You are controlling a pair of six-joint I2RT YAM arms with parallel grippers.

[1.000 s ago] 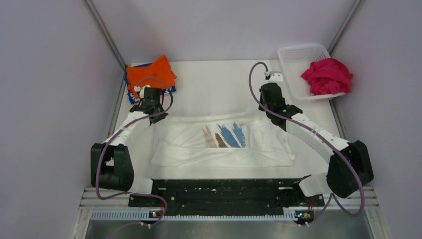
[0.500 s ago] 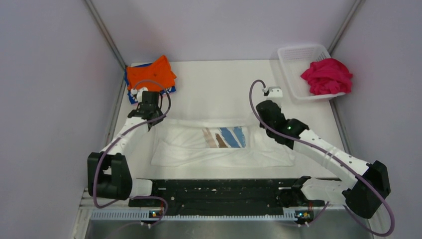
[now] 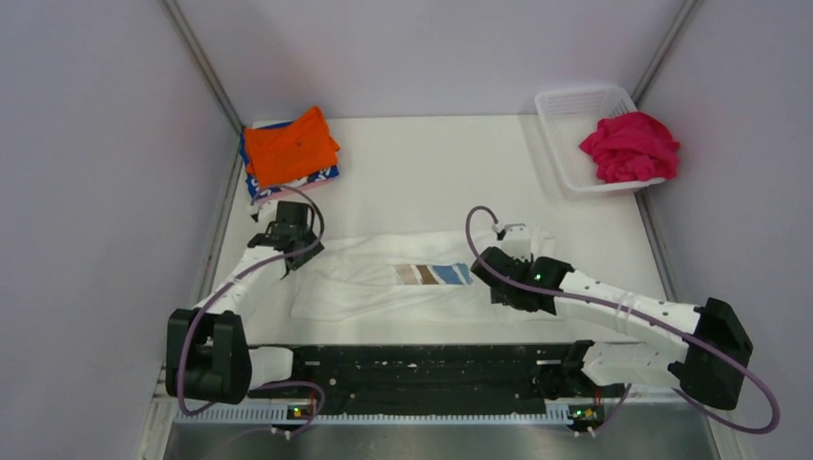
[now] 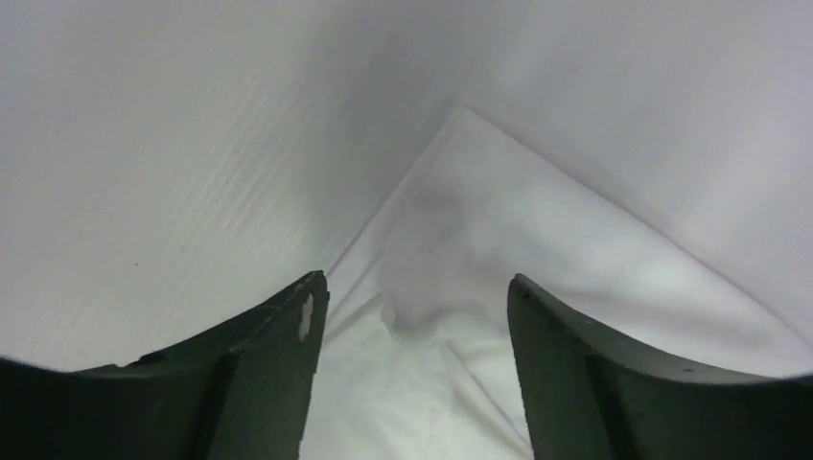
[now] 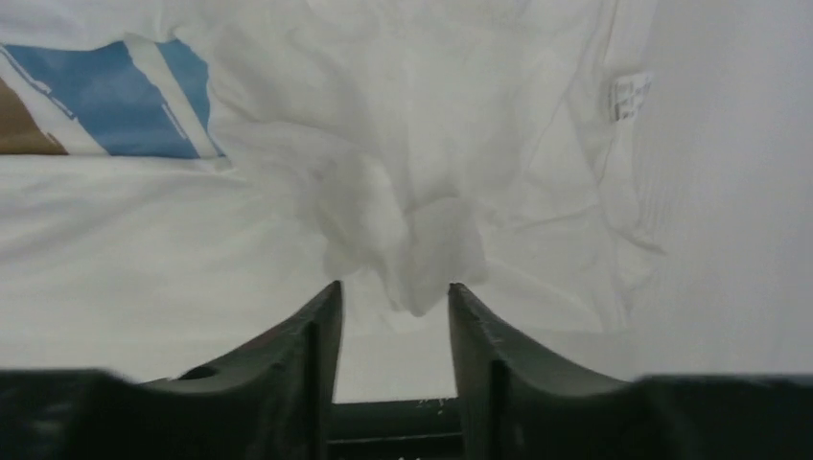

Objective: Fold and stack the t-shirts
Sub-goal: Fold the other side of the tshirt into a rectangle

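Note:
The white t-shirt (image 3: 360, 280) lies folded across the middle of the table, and only a narrow strip of its blue and brown print (image 3: 436, 275) shows. My left gripper (image 3: 295, 251) stands open over its left end, white cloth (image 4: 537, 249) lying loose below the fingers. At the shirt's right end my right gripper (image 3: 489, 273) is open too. A puckered bunch of cloth (image 5: 427, 249) sits just past its fingertips, ungripped, with the print (image 5: 105, 96) to the left. An orange t-shirt (image 3: 288, 146) rests folded on a blue-patterned one (image 3: 307, 179) at the far left.
A white mesh basket (image 3: 566, 103) stands at the far right corner with a crumpled magenta-pink t-shirt (image 3: 630, 146) spilling over its side. Grey walls close in the table on both sides. The black base rail (image 3: 422, 369) runs along the near edge.
Both arms pulled back toward the near edge, drawing the white t-shirt's far edge over itself so less print shows. Both grippers then opened and let go of the cloth.

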